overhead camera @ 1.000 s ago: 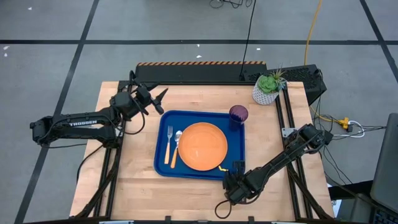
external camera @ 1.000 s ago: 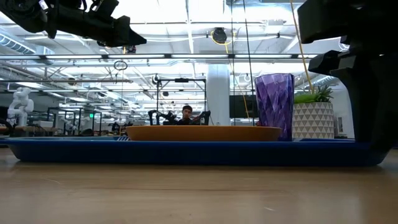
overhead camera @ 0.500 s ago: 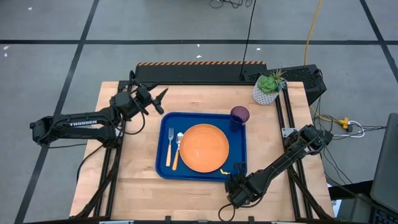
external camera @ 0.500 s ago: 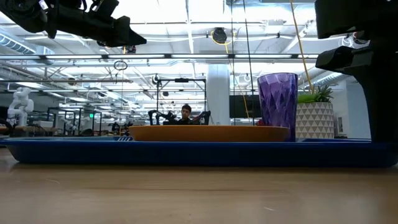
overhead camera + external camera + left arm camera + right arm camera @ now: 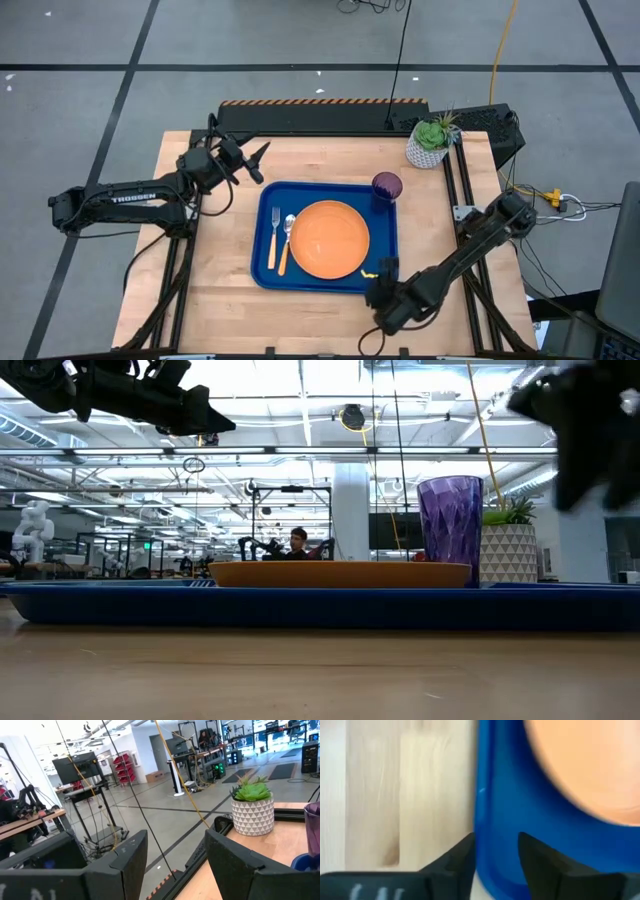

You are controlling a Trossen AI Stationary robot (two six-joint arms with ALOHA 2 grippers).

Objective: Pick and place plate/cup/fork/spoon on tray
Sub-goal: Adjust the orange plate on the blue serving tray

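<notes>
Lets go with the right claw [image 5: 385,272] at the near right corner of the tray [image 5: 262,200], fingers now parted, lifting. Leaves plate [image 5: 327,237], cup [image 5: 386,185], fork [image 5: 272,235] and spoon [image 5: 286,240] aboard, nudged slightly right; looks finished. Keeps left claw [image 5: 255,160] spread, empty, far left.

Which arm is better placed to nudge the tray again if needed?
Right. Its end effector sits at the tray's near right corner, fingers straddling the rim in the wrist view. The left end effector hangs open off the far left corner, above the table.
</notes>
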